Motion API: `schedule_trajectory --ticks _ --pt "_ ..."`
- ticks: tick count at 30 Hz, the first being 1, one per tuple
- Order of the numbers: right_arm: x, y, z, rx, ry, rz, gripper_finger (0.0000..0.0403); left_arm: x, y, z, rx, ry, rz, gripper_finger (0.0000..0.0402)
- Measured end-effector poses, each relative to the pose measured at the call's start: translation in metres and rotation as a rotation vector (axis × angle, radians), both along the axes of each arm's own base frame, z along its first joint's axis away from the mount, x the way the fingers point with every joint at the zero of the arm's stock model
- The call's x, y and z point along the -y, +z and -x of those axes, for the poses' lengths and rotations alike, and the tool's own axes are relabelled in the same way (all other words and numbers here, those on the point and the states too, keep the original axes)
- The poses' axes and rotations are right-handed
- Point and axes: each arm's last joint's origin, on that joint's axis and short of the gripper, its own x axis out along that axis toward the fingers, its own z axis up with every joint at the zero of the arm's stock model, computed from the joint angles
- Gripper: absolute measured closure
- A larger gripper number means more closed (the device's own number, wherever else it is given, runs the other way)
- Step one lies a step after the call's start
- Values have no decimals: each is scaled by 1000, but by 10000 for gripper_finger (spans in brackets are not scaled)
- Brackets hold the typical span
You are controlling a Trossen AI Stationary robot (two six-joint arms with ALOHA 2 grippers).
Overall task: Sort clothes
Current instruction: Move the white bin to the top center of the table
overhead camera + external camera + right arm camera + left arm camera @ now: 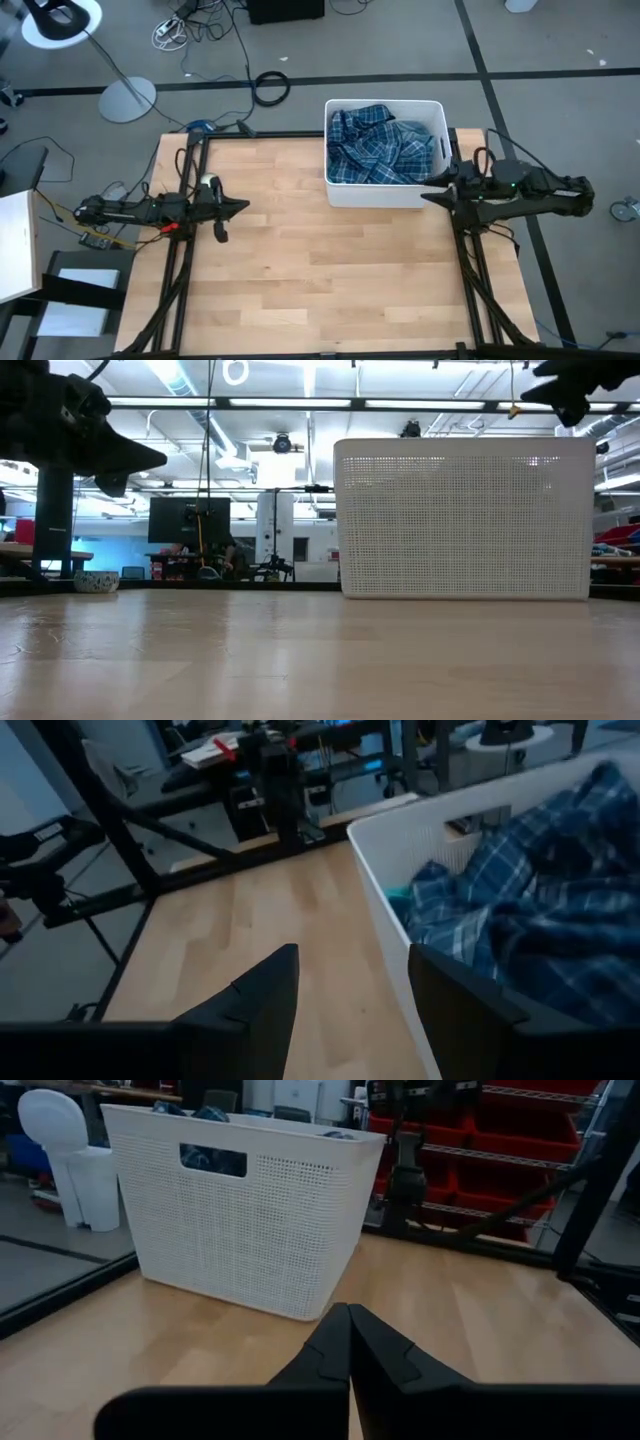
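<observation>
my right gripper (pixel 345 995) hangs with fingers partly spread at the white bin's (pixel 385 193) near rim, ready, i judge, to reach the plaid shirts (pixel 378 147) heaped inside. my left gripper (pixel 349 1342), closed and empty, waits across the table (pixel 300 260).

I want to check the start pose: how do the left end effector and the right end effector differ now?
The left end effector is shut, its fingers pressed together; the right end effector is open. The left one hangs over bare table, apart from the white bin; the right one is at the bin's side wall, beside the plaid clothes. Both hold nothing.
</observation>
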Motion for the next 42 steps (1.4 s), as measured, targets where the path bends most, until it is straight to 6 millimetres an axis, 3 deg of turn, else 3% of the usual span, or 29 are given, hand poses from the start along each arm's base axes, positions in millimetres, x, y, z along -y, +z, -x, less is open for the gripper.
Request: schedule_trajectory --ticks 6,13,22,32,42 --pt "3 15 17 -47 -64 20 208 0 0 0 -2 -4 -3 396" --pt "11 17 53 -232 -376 -86 209 0 0 0 -3 -4 -4 396" --pt "16 -8 80 -458 -658 -234 210 0 0 0 -4 -4 0 396" --pt "11 -42 36 -457 -513 -178 209 0 0 0 -3 -3 5 396" --pt "11 -29 10 -319 -512 -135 210 0 0 0 0 -3 21 396"
